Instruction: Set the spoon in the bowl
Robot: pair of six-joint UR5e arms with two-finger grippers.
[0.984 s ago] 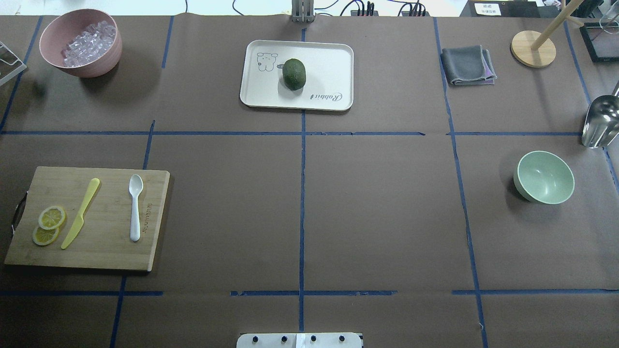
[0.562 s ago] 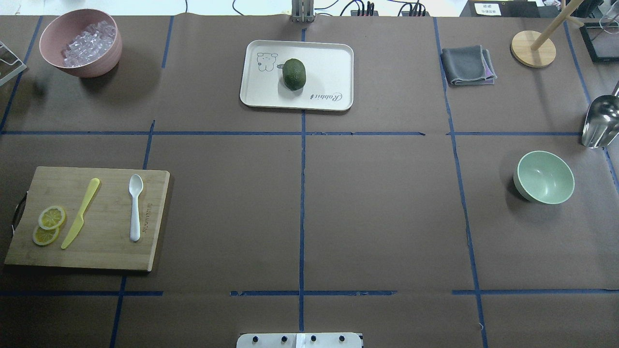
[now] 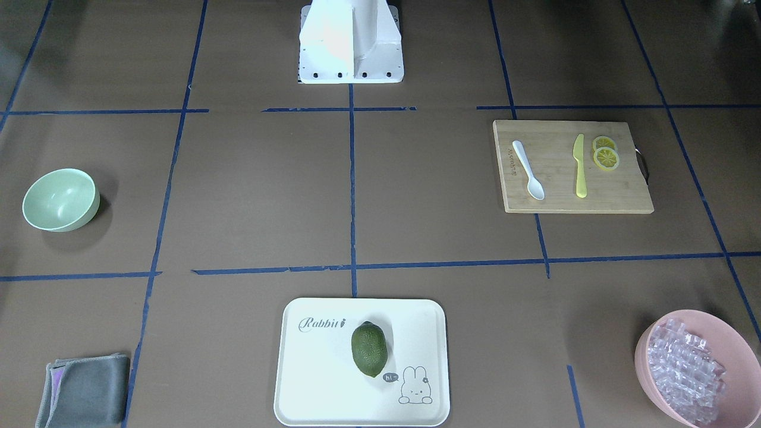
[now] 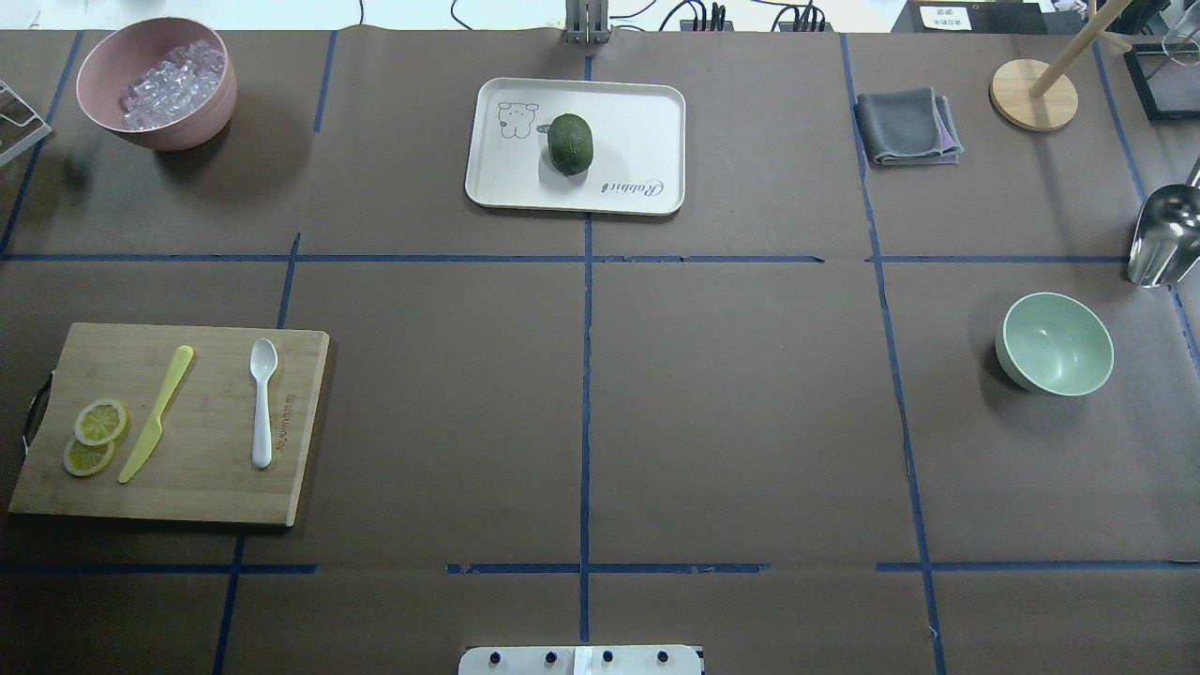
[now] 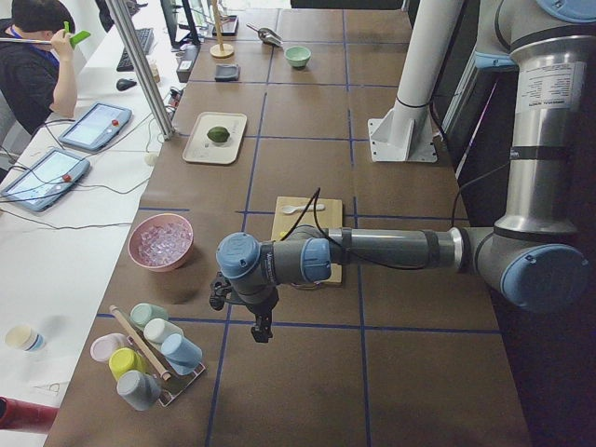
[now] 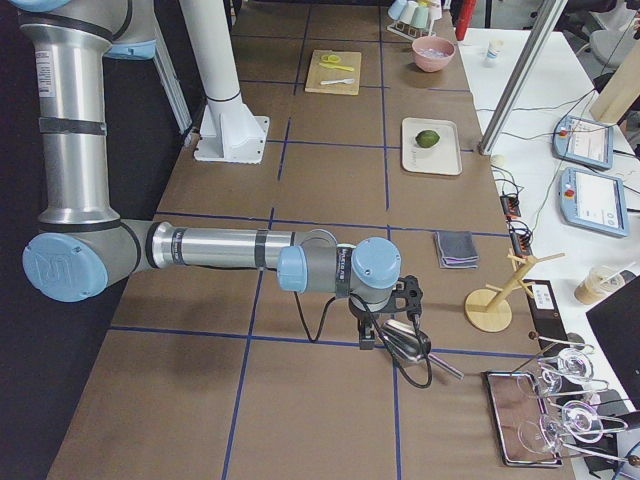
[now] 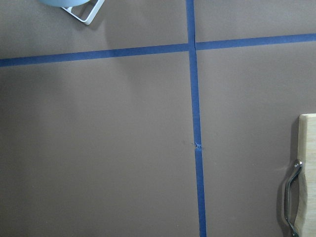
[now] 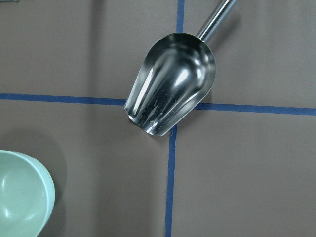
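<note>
The white spoon (image 4: 262, 403) lies on the wooden cutting board (image 4: 187, 492) at the near left, scoop pointing away from me; it also shows in the front view (image 3: 528, 169). The empty mint-green bowl (image 4: 1055, 343) stands on the table at the far right, and its rim shows in the right wrist view (image 8: 19, 192). My left gripper (image 5: 261, 331) shows only in the exterior left view, hanging beyond the board's left end. My right gripper (image 6: 372, 338) shows only in the exterior right view, over the metal scoop by the bowl. Both are open.
On the board lie a yellow-green knife (image 4: 155, 412) and lemon slices (image 4: 98, 422). A pink bowl of clear cubes (image 4: 155, 84) stands back left, a tray (image 4: 637, 122) with a green fruit (image 4: 570, 143) back centre, a grey cloth (image 4: 907, 127) back right. A metal scoop (image 4: 1162, 234) lies beside the bowl.
</note>
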